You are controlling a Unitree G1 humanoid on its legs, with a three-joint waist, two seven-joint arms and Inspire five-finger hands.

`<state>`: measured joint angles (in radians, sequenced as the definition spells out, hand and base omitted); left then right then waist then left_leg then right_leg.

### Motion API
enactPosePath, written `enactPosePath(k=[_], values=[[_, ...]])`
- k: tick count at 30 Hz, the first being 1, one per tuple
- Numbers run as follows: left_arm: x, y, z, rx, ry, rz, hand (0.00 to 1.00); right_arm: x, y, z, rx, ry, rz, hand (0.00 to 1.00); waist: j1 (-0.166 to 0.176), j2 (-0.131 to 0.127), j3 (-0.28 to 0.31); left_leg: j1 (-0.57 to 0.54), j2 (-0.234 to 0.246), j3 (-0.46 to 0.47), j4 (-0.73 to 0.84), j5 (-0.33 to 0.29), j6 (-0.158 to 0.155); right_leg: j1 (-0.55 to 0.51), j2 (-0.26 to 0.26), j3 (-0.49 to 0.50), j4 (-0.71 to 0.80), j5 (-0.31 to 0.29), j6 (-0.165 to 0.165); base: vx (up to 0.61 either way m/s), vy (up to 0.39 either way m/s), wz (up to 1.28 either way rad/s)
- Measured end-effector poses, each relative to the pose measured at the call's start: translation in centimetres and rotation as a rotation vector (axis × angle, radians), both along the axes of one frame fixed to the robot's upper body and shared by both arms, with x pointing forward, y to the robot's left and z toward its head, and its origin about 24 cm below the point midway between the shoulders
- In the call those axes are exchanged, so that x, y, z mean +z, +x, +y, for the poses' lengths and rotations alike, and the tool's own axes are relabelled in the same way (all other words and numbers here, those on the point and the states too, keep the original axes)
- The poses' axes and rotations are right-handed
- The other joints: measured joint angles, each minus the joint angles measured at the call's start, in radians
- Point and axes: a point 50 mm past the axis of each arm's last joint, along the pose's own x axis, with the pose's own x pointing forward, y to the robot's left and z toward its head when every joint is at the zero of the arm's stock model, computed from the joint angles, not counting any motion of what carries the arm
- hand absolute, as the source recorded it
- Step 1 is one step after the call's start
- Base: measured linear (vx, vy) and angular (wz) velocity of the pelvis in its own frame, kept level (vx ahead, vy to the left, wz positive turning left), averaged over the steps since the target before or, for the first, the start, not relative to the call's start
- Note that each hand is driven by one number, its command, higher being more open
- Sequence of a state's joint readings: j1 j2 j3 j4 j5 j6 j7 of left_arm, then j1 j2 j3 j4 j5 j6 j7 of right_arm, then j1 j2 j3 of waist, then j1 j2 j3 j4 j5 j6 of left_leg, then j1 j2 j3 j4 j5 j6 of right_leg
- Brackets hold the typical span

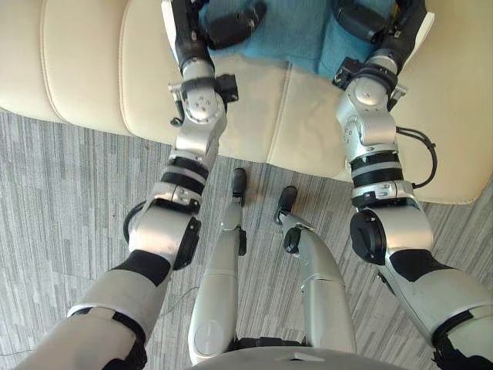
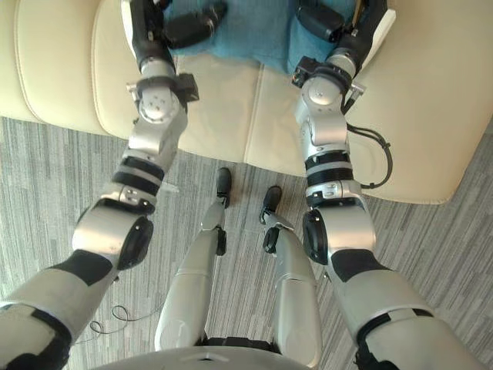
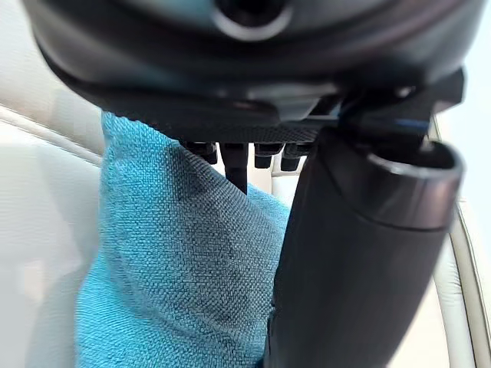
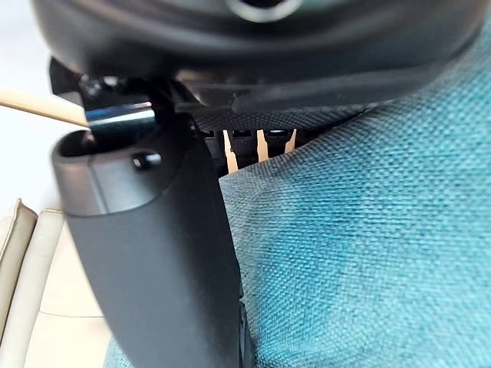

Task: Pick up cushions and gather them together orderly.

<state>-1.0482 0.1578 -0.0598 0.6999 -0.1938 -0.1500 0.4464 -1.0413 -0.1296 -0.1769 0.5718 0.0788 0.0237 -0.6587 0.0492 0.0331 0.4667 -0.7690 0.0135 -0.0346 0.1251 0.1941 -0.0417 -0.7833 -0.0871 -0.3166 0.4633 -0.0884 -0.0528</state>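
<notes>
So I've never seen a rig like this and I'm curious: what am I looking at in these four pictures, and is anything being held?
This is a humanoid robot facing a cream sofa that stands on grey carpet. The two wide pictures come from cameras in its head, looking down along its silver arms. Both arms reach to a blue cushion on the sofa: the left robot hand at one side of it, the right robot hand at the other. The two close-up pictures come from a camera on each wrist, and each shows that hand's dark bulk right against the blue cloth. Whether the hands grip the cushion or only press against it cannot be told here.
</notes>
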Motion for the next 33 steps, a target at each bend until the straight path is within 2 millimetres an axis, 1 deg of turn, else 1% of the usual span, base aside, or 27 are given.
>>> enactPosePath(k=[1,2,3,4,5,7,8,9,10,13,15,16,18,19,20,21,22,23,25,26,27,28,29,30,31,33], values=[[-0.4,0.0,0.2,0.005,0.0,0.007,1.0,-0.4,-0.1,0.0,0.0,0.001,0.006,1.0,-0.001,0.0,0.0,0.002,0.0,0.001,0.0,0.0,0.0,0.002,0.0,0.0,0.0,0.0,0.0,-0.05,-0.045,-0.01],[-1.3,-0.1,0.7,0.017,0.002,0.027,1.0,-1.4,-0.3,-0.2,-0.003,0.005,0.021,1.0,0.0,0.0,0.0,0.01,0.0,0.004,-0.002,0.0,0.0,0.009,0.0,0.001,0.0,-0.001,-0.001,-0.04,-0.039,-0.01],[-2.7,-0.3,1.3,0.027,0.006,0.061,1.0,-2.8,-0.9,-0.7,-0.014,0.005,0.036,1.0,-0.001,0.0,0.0,0.026,0.0,0.008,-0.009,0.0,0.0,0.021,-0.001,0.001,-0.001,-0.001,-0.001,-0.04,-0.047,0.0],[-3.1,-0.5,1.5,0.029,0.007,0.069,1.0,-3.3,-1.1,-0.9,-0.021,0.001,0.038,1.0,0.0,-0.001,0.0,0.031,0.001,0.011,-0.012,0.0,0.0,0.026,-0.001,0.001,-0.001,-0.001,-0.001,-0.02,-0.041,0.0],[-4.2,-0.8,2.0,0.037,0.005,0.093,1.0,-4.2,-1.7,-1.4,-0.036,-0.008,0.046,1.0,0.0,-0.002,-0.001,0.044,0.001,0.015,-0.014,0.001,0.001,0.037,-0.002,0.002,-0.002,-0.001,-0.001,-0.01,-0.035,-0.02],[-5.8,-1.3,2.8,0.058,-0.013,0.127,1.0,-5.3,-2.8,-2.1,-0.056,-0.04,0.044,1.0,-0.001,-0.004,0.0,0.066,0.001,0.02,-0.018,0.004,0.005,0.058,-0.002,0.005,-0.004,-0.001,-0.001,0.01,-0.055,-0.05],[-7.1,-2.0,3.5,0.073,-0.024,0.149,1.0,-6.3,-3.9,-2.7,-0.071,-0.054,0.042,1.0,-0.001,-0.007,-0.001,0.087,0.001,0.022,-0.02,0.004,0.006,0.076,-0.002,0.006,-0.005,-0.001,0.0,0.02,-0.066,-0.05],[-7.6,-2.3,3.8,0.078,-0.027,0.155,1.0,-6.7,-4.3,-2.8,-0.076,-0.064,0.044,1.0,-0.001,-0.008,-0.001,0.098,0.001,0.023,-0.023,0.004,0.006,0.087,-0.002,0.006,-0.006,-0.001,0.0,0.02,-0.068,-0.03],[-8.6,-2.9,4.1,0.085,-0.03,0.171,1.0,-7.5,-5.0,-3.1,-0.083,-0.078,0.053,1.0,-0.001,-0.011,-0.002,0.118,0.001,0.024,-0.026,0.004,0.006,0.103,-0.003,0.007,-0.006,-0.003,0.003,0.02,-0.08,-0.02],[-11.5,-4.8,4.7,0.092,-0.042,0.219,1.0,-10.6,-7.1,-3.7,-0.075,-0.107,0.107,1.0,-0.001,-0.028,-0.008,0.187,0.0,0.026,-0.026,-0.009,0.009,0.172,-0.003,0.011,-0.007,-0.016,0.012,0.01,-0.097,-0.02],[-14.2,-6.7,5.2,0.098,-0.056,0.279,1.0,-14.0,-8.8,-3.3,-0.034,-0.141,0.203,1.0,-0.002,-0.06,-0.033,0.238,-0.002,0.039,-0.022,-0.033,0.004,0.22,-0.005,0.02,-0.009,-0.035,0.008,0.02,-0.115,-0.11],[-15.5,-7.7,5.3,0.095,-0.062,0.313,1.0,-15.6,-9.6,-3.2,0.0,-0.158,0.255,1.0,0.0,-0.072,-0.047,0.255,-0.001,0.043,-0.017,-0.044,0.008,0.241,-0.005,0.02,-0.016,-0.045,0.013,0.02,-0.089,-0.07],[-18.2,-9.2,5.4,0.08,-0.07,0.395,1.0,-18.4,-11.2,-3.0,0.056,-0.172,0.355,1.0,-0.002,-0.086,-0.062,0.299,0.0,0.045,-0.017,-0.055,0.008,0.292,-0.002,0.017,-0.032,-0.051,0.012,0.04,-0.095,-0.02],[-20.6,-10.8,5.5,0.076,-0.084,0.475,1.0,-20.6,-12.7,-2.8,0.093,-0.159,0.431,1.0,-0.003,-0.095,-0.088,0.323,0.002,0.05,-0.015,-0.066,0.009,0.321,0.001,0.019,-0.045,-0.054,0.015,0.08,-0.089,-0.08],[-22.9,-12.4,5.6,0.073,-0.095,0.559,1.0,-22.6,-14.0,-2.7,0.127,-0.149,0.507,1.0,-0.004,-0.1,-0.106,0.355,0.004,0.056,-0.015,-0.075,0.014,0.36,0.004,0.02,-0.062,-0.054,0.016,0.11,-0.066,-0.09],[-24.5,-13.5,5.6,0.068,-0.099,0.621,1.0,-24.0,-14.9,-2.7,0.153,-0.144,0.563,1.0,-0.004,-0.103,-0.123,0.373,0.004,0.057,-0.015,-0.085,0.013,0.383,0.007,0.021,-0.076,-0.054,0.017,0.1,-0.041,-0.07],[-25.4,-14.2,5.7,0.066,-0.101,0.661,1.0,-24.9,-15.4,-2.7,0.167,-0.14,0.6,1.0,-0.004,-0.104,-0.136,0.382,0.005,0.059,-0.015,-0.089,0.015,0.396,0.008,0.022,-0.083,-0.054,0.018,0.12,-0.024,-0.1],[-28.2,-16.3,5.9,0.063,-0.105,0.783,1.0,-27.5,-17.0,-2.5,0.205,-0.115,0.708,1.0,-0.004,-0.107,-0.175,0.417,0.008,0.067,-0.013,-0.103,0.021,0.44,0.014,0.026,-0.11,-0.054,0.022,0.14,-0.01,-0.12],[-30.5,-18.2,6.1,0.056,-0.092,0.891,1.0,-29.4,-18.3,-2.2,0.239,-0.105,0.797,1.0,-0.003,-0.108,-0.209,0.447,0.011,0.076,-0.01,-0.117,0.018,0.476,0.017,0.033,-0.129,-0.052,0.026,0.15,-0.001,-0.21],[-33.1,-20.7,6.4,0.052,-0.086,1.034,1.0,-31.8,-20.0,-1.7,0.28,-0.098,0.915,1.0,-0.003,-0.105,-0.257,0.485,0.014,0.094,0.0,-0.139,0.016,0.519,0.021,0.049,-0.147,-0.053,0.031,0.13,0.006,-0.25],[-33.4,-21.0,6.4,0.051,-0.087,1.05,1.0,-32.1,-20.2,-1.7,0.285,-0.1,0.929,1.0,-0.003,-0.104,-0.262,0.49,0.014,0.097,0.001,-0.142,0.017,0.525,0.022,0.05,-0.149,-0.054,0.032,0.15,0.01,-0.29],[-34.9,-22.6,6.4,0.045,-0.076,1.138,1.0,-33.5,-21.4,-1.6,0.308,-0.092,1.002,1.0,-0.003,-0.096,-0.294,0.519,0.015,0.106,0.003,-0.157,0.016,0.559,0.024,0.059,-0.168,-0.054,0.038,0.09,0.007,-0.18],[-35.5,-23.3,6.4,0.036,-0.067,1.178,1.0,-34.2,-22.1,-1.6,0.312,-0.084,1.043,1.0,-0.003,-0.091,-0.31,0.537,0.016,0.112,0.0,-0.164,0.016,0.578,0.026,0.066,-0.177,-0.054,0.041,0.11,0.015,-0.28],[-36.5,-24.7,6.3,0.017,-0.045,1.246,1.0,-35.6,-23.4,-1.7,0.316,-0.05,1.115,1.0,-0.003,-0.082,-0.343,0.565,0.017,0.124,-0.002,-0.176,0.017,0.606,0.029,0.077,-0.195,-0.053,0.046,0.08,0.015,-0.24],[-36.8,-25.1,6.4,0.014,-0.041,1.27,1.0,-36.1,-23.9,-1.8,0.318,-0.037,1.143,1.0,-0.003,-0.079,-0.354,0.577,0.018,0.129,-0.006,-0.181,0.017,0.619,0.031,0.083,-0.203,-0.051,0.049,0.1,0.019,-0.29],[-37.8,-26.6,6.7,0.025,-0.051,1.344,1.0,-37.7,-25.8,-1.8,0.315,0.018,1.242,1.0,-0.002,-0.071,-0.384,0.635,0.019,0.151,-0.037,-0.182,0.017,0.666,0.037,0.105,-0.236,-0.044,0.059,0.08,0.014,-0.29]])
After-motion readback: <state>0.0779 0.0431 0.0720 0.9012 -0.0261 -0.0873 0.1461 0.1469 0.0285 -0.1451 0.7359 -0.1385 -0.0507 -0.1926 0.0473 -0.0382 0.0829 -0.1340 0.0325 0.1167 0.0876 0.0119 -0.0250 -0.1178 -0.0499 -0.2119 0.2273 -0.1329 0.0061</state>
